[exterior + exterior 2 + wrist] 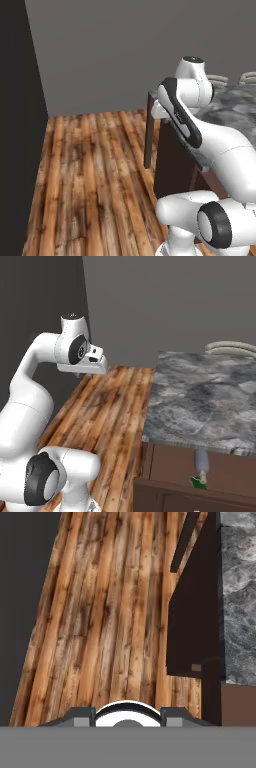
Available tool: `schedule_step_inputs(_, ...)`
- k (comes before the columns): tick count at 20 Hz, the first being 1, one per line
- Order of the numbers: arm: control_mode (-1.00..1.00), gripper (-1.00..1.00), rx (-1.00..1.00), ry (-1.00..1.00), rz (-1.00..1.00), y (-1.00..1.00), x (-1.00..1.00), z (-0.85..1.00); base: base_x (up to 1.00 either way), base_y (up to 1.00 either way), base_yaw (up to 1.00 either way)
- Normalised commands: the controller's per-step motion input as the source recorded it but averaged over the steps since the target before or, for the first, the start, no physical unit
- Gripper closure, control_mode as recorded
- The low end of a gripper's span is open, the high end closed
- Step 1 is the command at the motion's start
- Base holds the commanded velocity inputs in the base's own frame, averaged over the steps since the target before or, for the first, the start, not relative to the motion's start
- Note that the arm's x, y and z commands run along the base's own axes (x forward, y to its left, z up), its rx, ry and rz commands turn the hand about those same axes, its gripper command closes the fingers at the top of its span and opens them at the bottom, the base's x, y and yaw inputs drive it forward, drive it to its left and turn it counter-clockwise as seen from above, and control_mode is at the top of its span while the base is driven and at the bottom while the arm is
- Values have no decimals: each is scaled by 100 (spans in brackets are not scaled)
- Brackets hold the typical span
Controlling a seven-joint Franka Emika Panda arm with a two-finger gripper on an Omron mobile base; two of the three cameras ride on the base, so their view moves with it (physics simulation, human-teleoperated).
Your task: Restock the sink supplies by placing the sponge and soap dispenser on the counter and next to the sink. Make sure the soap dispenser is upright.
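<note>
A simulated kitchen corner with a white robot arm beside a counter.

Much is hard to make out. The open drawer below the counter edge is cut off at the bottom of the right base view, and its inside is dim. In it lies the soap dispenser, a small grey rounded bottle on its side with its tan nozzle pointing toward the drawer front. Just beside the nozzle a green corner of the sponge shows; the rest is hidden by the drawer front. At the far right edge of both base views, pale curved shapes sit at the back of the counter, too cropped to identify. In the left base view the arm's own links cover most of the counter and cabinet.

The gripper hangs over the floor, well apart from the drawer. Its two small dark fingertips barely rise into the hand view. The jaws are open, with nothing between them and nothing touched.

The counter is dark grey marbled stone with cloudy lighter veins. The floor is glossy, knotty reddish-brown planks. The cabinet is flat dark brown wood, with a thin dark bar standing along its side. The walls are plain matte grey.
</note>
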Motion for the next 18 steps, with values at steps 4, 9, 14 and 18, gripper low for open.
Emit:
schedule_step_inputs(4, 100, -100, 0, 0, 0, 0, -1, 0, -35, -1, 0)
schedule_step_inputs(9, 100, -100, 0, 0, 0, 0, 0, 0, -86, -68, 0)
schedule_step_inputs(14, 100, -100, 0, 0, 0, 0, 0, 0, -29, -100, 0)
schedule_step_inputs(18, 100, -100, 0, 0, 0, 0, 0, 0, 0, -100, 0)
